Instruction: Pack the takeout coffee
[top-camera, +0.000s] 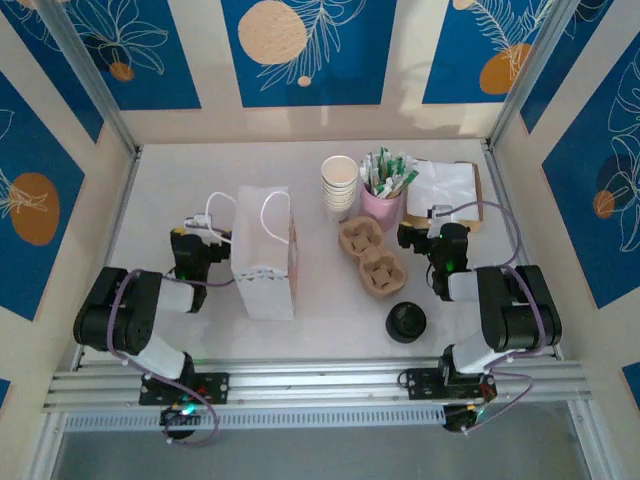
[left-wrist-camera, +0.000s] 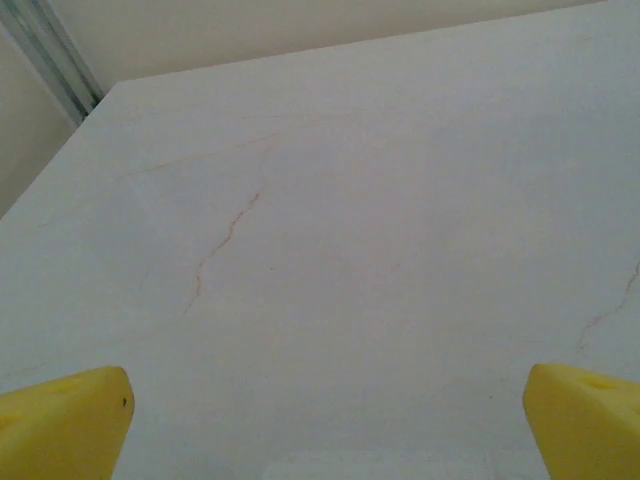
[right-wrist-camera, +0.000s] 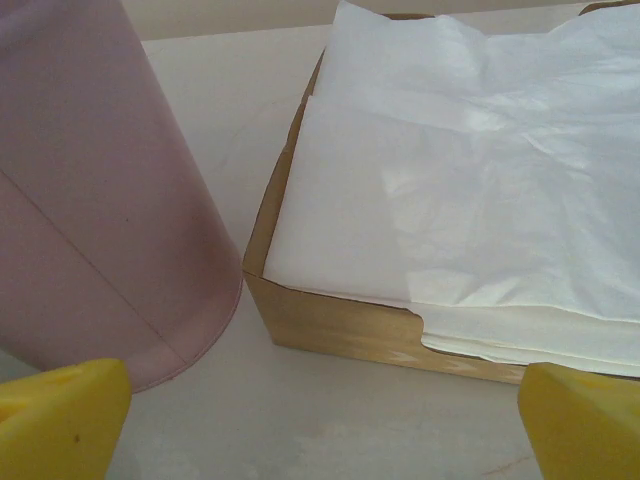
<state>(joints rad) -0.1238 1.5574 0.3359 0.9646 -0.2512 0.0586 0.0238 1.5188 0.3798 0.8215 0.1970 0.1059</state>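
The takeout coffee is out of view. A loose black lid (top-camera: 406, 322) lies near the front right, and a stack of lidless cream cups (top-camera: 339, 185) stands at the back. A brown two-hole cardboard carrier (top-camera: 370, 258) lies mid-table, and a white paper bag (top-camera: 262, 255) with cord handles stands left of it. My left gripper (top-camera: 190, 240) rests just left of the bag, open over bare table (left-wrist-camera: 320, 430). My right gripper (top-camera: 432, 240) sits right of the carrier, open (right-wrist-camera: 320, 430) and holding nothing, facing a pink cup and a napkin tray.
A pink cup (top-camera: 383, 205) (right-wrist-camera: 90, 220) full of sachets stands behind the carrier. Beside it is a brown tray of white napkins (top-camera: 447, 190) (right-wrist-camera: 340, 325). Patterned walls close the table on three sides, and a metal rail (top-camera: 320, 385) runs along the front.
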